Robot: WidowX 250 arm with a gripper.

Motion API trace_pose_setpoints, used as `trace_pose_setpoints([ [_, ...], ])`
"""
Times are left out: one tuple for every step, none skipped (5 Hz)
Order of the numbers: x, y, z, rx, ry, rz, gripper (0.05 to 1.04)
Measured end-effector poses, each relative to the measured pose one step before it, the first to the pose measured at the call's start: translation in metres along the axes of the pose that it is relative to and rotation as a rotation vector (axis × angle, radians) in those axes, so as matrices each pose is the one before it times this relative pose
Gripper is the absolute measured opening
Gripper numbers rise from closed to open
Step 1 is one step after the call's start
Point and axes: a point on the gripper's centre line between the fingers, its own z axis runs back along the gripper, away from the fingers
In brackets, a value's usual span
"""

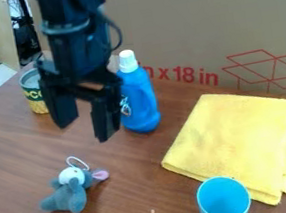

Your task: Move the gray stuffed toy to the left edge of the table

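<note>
Scanning the brown table (10, 148), we log a big carton (181, 27) along its far side, and a yellow cloth (235, 140) lying folded at right. Black claw (84, 131) hangs over the middle-left, tips wide apart, gripping nothing; blue bottle (139, 101) upright near it, cup (224, 202) upright at the cloth's near side. We find the can (35, 97) back left, partly behind the claw, and the grey toy (70, 190) front left, loop atop.
</note>
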Motion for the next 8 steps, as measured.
trace_pose_setpoints([
  [0.00765, 0.00955, -0.01428, -0.0045, -0.0003, 0.0005, 1.003],
  [-0.00012, 0.01032, -0.02350, 0.0077, 0.0585, 0.0419, 1.003],
  [-0.00290, 0.01090, -0.02350, 0.0101, 0.0822, 0.0410, 1.003],
  [-0.00225, 0.00901, -0.01832, -0.0016, 0.0599, 0.0255, 1.003],
  [0.00200, 0.00079, -0.01382, -0.0070, 0.0427, 0.0026, 1.003],
  [-0.00089, 0.00540, -0.01377, -0.0059, 0.0544, 0.0354, 0.968],
  [0.00098, 0.00473, 0.00011, -0.0227, 0.0075, 0.0499, 0.741],
  [0.00182, 0.00008, 0.02163, -0.0298, -0.0307, 0.0136, 0.618],
])
